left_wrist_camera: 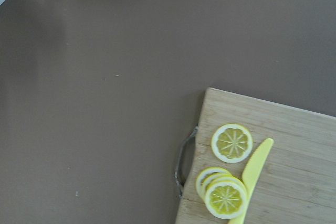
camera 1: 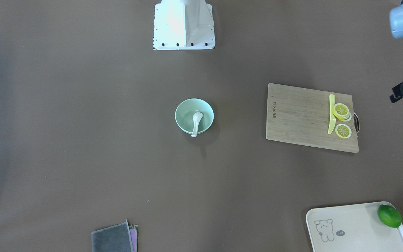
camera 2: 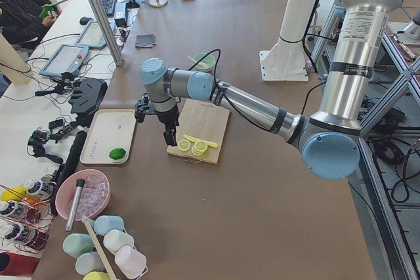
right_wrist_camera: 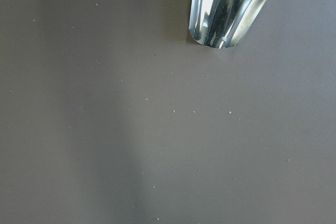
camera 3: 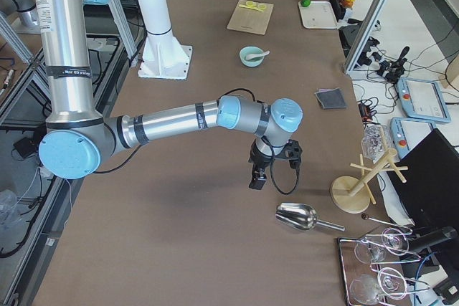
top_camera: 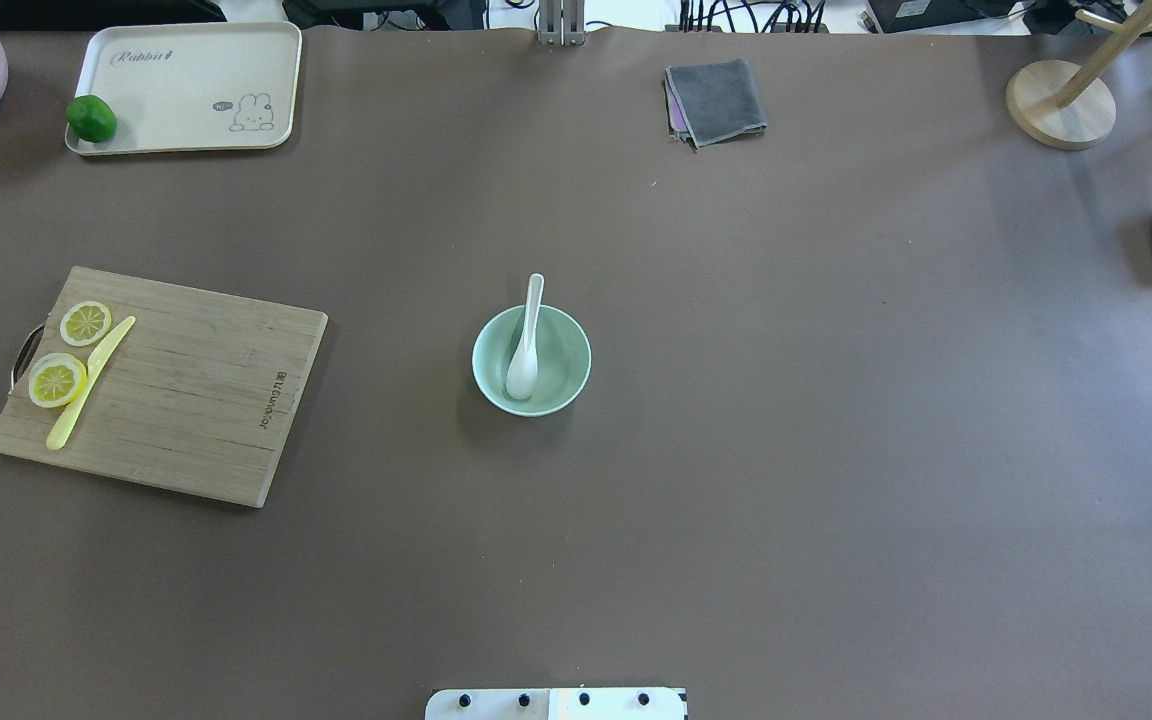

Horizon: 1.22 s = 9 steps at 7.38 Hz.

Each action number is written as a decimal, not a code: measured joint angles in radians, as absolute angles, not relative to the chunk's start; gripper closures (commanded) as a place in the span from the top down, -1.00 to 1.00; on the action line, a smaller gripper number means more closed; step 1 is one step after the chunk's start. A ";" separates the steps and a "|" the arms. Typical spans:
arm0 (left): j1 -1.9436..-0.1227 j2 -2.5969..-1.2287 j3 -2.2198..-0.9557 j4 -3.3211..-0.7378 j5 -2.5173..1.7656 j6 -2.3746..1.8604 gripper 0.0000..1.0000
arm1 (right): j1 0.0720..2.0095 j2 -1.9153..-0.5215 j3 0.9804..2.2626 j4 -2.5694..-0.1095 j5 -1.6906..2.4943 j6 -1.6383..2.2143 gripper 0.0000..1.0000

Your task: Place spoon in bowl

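The spoon (top_camera: 528,335) lies in the bowl (top_camera: 572,381). Its scoop rests on the bowl floor, and its handle leans on the rim on the side of the bowl away from the robot base, with the tip past the rim. Judge the placement as done.

Neither arm is near the bowl. The left gripper (camera 2: 168,137) hangs well off the bowl's left side, over the cutting board (top_camera: 196,400). The right gripper (camera 3: 256,180) hangs well off the bowl's right side, near the metal scoop (camera 3: 297,216). Only the side views show the two grippers, and the fingers of both are spread.

Hazards:
- The overhanging handle is the weak point. A low pass by either arm over the bowl could catch the tip and lever the spoon out.
- The bowl looks light and sits loose on the table. A side knock could slide or tip it.
- A low move by the left arm toward the bowl could drag the lemon slices (top_camera: 84,322) off the board.
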<state>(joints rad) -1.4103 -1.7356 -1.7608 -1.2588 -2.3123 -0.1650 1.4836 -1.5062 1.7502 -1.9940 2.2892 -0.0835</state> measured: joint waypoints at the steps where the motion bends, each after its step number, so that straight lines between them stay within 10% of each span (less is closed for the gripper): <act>1: -1.437 -1.724 -1.735 -1.269 -2.308 -0.084 0.96 | 1.484 -1.508 1.753 -1.994 2.289 -0.083 1.00; 9: -1.538 -1.698 -1.752 -1.274 -2.288 -0.028 0.96 | 1.573 -1.639 1.813 -1.991 2.282 -0.087 1.00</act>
<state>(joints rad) -1.5375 -1.6979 -1.7517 -1.2738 -2.2876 -0.0276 1.5726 -1.6394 1.8133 -1.9912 2.2824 -0.0865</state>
